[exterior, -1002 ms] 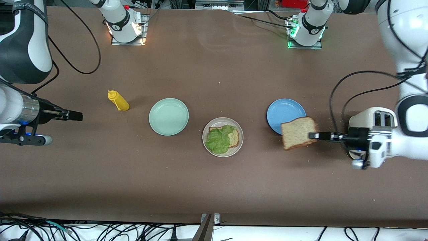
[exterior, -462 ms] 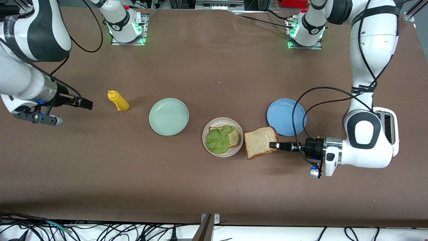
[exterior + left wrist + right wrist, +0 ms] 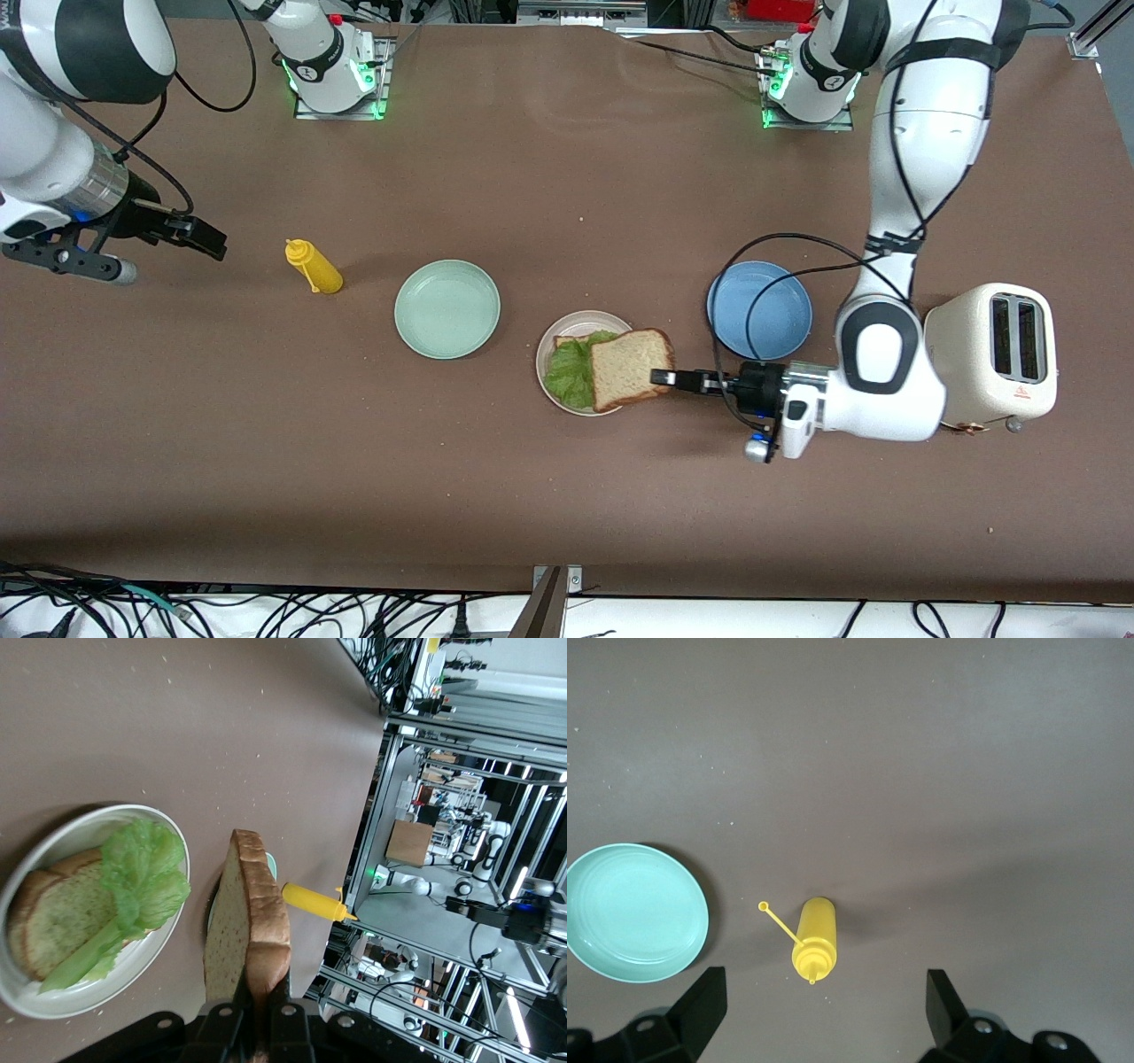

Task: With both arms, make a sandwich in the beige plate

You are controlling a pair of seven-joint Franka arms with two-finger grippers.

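The left gripper [image 3: 663, 378] has its jaws clamped tight on the brown crust edge of the top bread slice [image 3: 631, 366], seen in the left wrist view pinched between the 2 fingers [image 3: 232, 1025] with the slice [image 3: 247, 920] standing edge-up. The slice hangs over the beige plate [image 3: 549, 395], covering the part of it toward the left arm's end of the desk [image 3: 567, 496]. I cannot tell whether the slice touches what lies under it.

On the beige plate rests the bottom bread slice [image 3: 564, 341], with a crinkled green lettuce leaf [image 3: 569, 374] spread on top of it; the left wrist view shows the leaf [image 3: 140, 875] draped over that slice [image 3: 55, 915] inside the plate [image 3: 40, 997].

The right gripper [image 3: 205, 237] hovers with its jaws spread wide and nothing between them, over bare desk near the right arm's end; the right arm waits. Its wrist view looks down on a yellow squeeze bottle [image 3: 813, 943] standing upright, with the mint-green plate [image 3: 631, 912] beside it.

In the front view the yellow squeeze bottle [image 3: 314, 266] stands between the right gripper and the mint-green plate [image 3: 447, 308]. The blue plate [image 3: 758, 309] sits near the beige plate, toward the left arm's end and farther from the front camera. A cream toaster [image 3: 997, 351] with 2 slots stands near the left arm's end of the desk.
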